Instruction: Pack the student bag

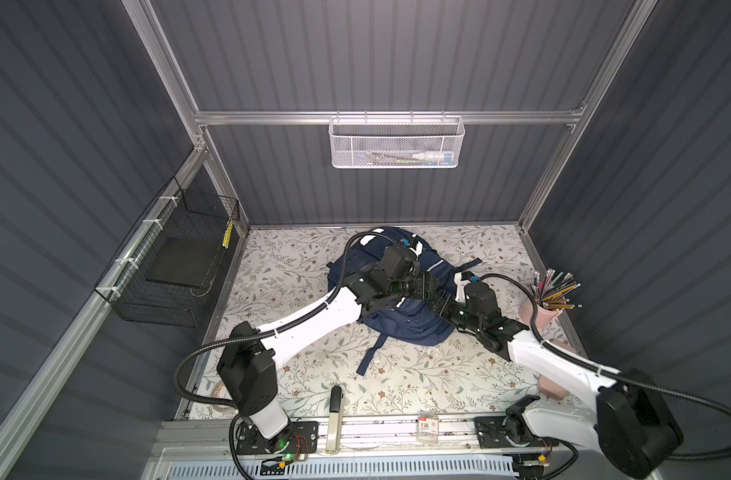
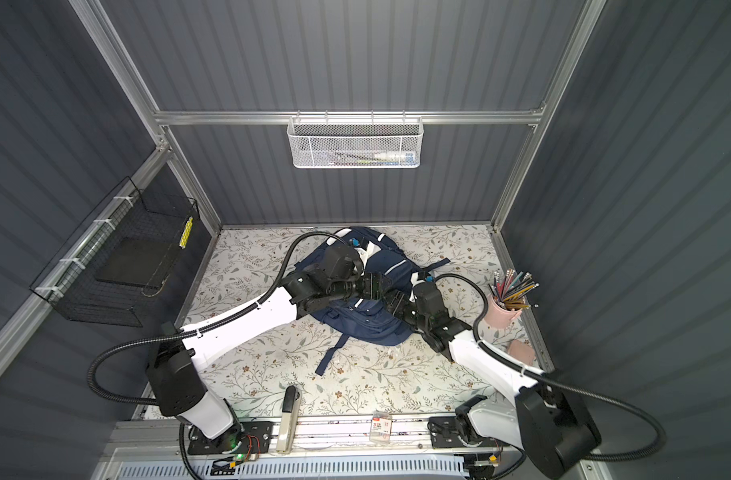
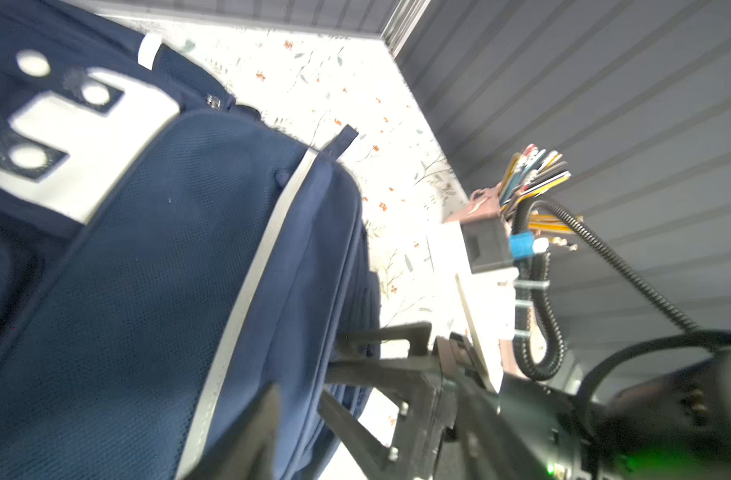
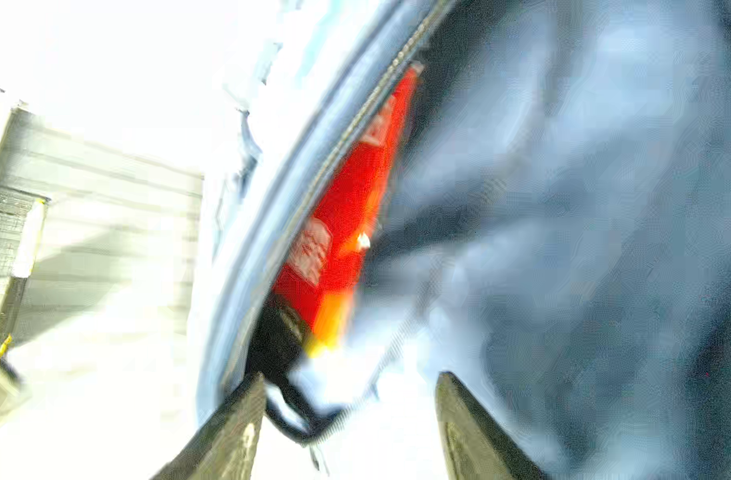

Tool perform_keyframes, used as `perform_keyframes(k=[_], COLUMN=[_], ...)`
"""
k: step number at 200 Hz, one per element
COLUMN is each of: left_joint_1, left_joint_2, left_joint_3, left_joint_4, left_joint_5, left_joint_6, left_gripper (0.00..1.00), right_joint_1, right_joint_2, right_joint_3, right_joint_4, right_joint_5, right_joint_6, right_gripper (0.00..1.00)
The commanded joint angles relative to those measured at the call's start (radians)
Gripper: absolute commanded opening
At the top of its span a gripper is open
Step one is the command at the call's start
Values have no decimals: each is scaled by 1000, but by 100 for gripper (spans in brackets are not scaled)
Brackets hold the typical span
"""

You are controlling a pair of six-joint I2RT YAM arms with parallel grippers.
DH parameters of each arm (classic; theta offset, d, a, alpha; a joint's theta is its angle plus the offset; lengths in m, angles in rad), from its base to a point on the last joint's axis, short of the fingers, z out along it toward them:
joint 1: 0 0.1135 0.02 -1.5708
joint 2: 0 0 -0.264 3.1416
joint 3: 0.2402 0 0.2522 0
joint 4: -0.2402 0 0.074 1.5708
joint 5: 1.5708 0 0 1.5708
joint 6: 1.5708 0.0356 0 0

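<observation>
A: Arm build?
B: Left arm and right arm match: white shell links, black joint housings.
A: Cabling?
B: Black corrugated conduit along each arm, pinned with white zip ties. Blue tab at one connector.
A: Base?
B: Black base plate, screwed down — green LED and red wires beside it.
A: Right hand?
B: Dark tapered fingers.

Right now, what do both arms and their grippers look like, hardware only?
The left arm and right arm match: white shells on long links, blocky black joint housings, a black corrugated hose looped alongside, fixed with white zip ties. A green light glows by the left base. The left gripper and right gripper are black; the right's fingers taper to narrow tips.
</observation>
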Motion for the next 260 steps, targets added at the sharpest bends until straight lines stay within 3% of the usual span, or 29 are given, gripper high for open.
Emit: perform_keyframes(k=[1, 14, 23, 45, 62, 86, 133, 150, 164, 199, 219, 248, 252, 260], left_joint_1=[19, 65, 116, 236, 284, 334, 345, 345, 341, 244, 230, 220, 217, 210], left_joint_2=[-85, -137, -179, -252, -264, -225, -40, -11, -5, -53, 14, 43, 40, 33], left_joint_3=[-72, -159, -233, -384, -453, -547, -570, -607, -591, -553, -545, -533, -528, -515], left_joint_4=[26, 95, 144, 242, 282, 450, 688, 787, 727, 482, 526, 566, 566, 559], left_joint_5=[3, 48, 80, 148, 164, 228, 366, 359, 340, 123, 171, 190, 187, 187], left_joint_6=[-14, -67, -135, -241, -273, -357, -512, -560, -532, -405, -430, -453, -452, -451], left_gripper=[98, 100, 100, 100, 94, 79, 63, 55, 51, 60, 49, 5, 0, 0], right_joint_1=[3, 5, 6, -1, -19, -8, 104, 125, 135, 161, 175, 207, 213, 224], right_joint_2=[-154, -254, -315, -434, -461, -360, -262, -245, -227, -205, -193, -169, -164, -154], right_joint_3=[-67, -77, -81, -97, -104, -32, 25, 26, 26, 2, -4, 18, 20, 23], right_joint_4=[-204, -278, -317, -412, -349, -376, -337, -325, -320, -288, -263, -266, -263, -249], right_joint_5=[72, 120, 159, 285, 151, 43, 99, 111, 112, 114, 121, 143, 147, 150], right_joint_6=[-39, -69, -100, -9, -82, -64, -54, -51, -47, -26, -17, -23, -23, -18], right_gripper=[76, 85, 99, 99, 99, 99, 98, 98, 98, 97, 97, 97, 96, 96])
